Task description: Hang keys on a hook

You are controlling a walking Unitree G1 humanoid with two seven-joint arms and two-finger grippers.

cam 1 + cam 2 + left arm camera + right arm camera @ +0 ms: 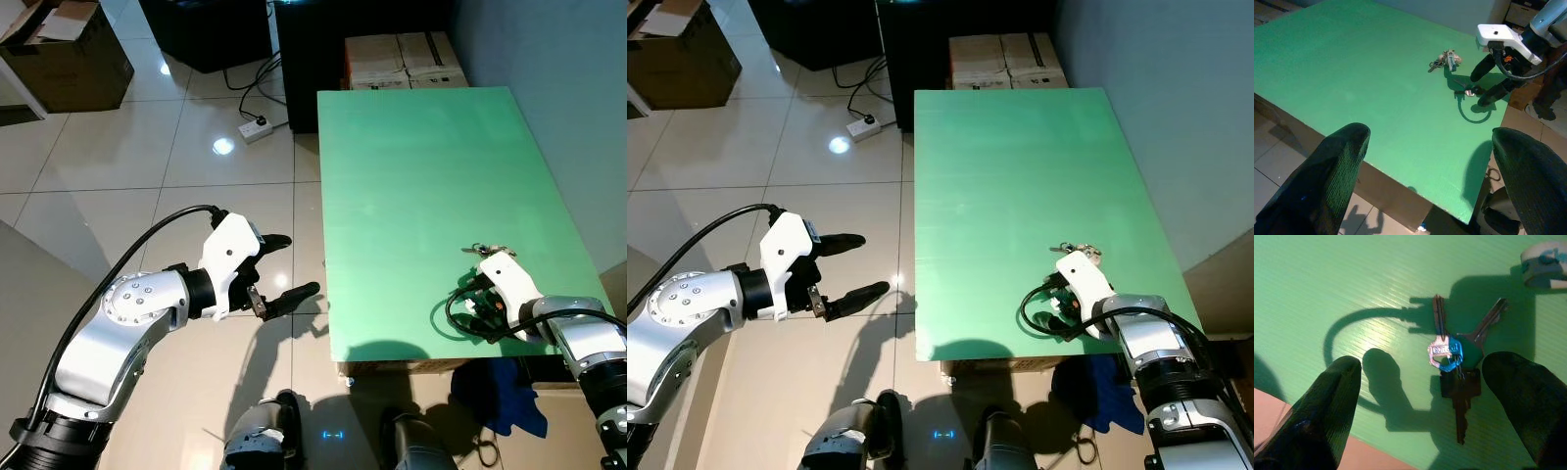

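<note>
A bunch of keys (487, 249) lies flat on the green table (421, 176), near its front right part. One key in the bunch has a blue head (1451, 352). My right gripper (474, 299) hovers just above the tabletop over the keys, open, with nothing between its fingers. In the right wrist view the keys lie ahead, between the two black fingers (1327, 401). My left gripper (294, 264) is open over the tiled floor, left of the table's edge, pointing towards the table. Its wrist view shows the keys (1445, 59) and the right gripper (1481, 85).
A small white and blue object (1542, 262) lies on the table just past the keys. Cardboard boxes (402, 59) stand behind the table. A power strip (257, 127) with cables lies on the floor. A grey wall (578, 98) runs along the table's right side. Blue cloth (514, 401) lies below.
</note>
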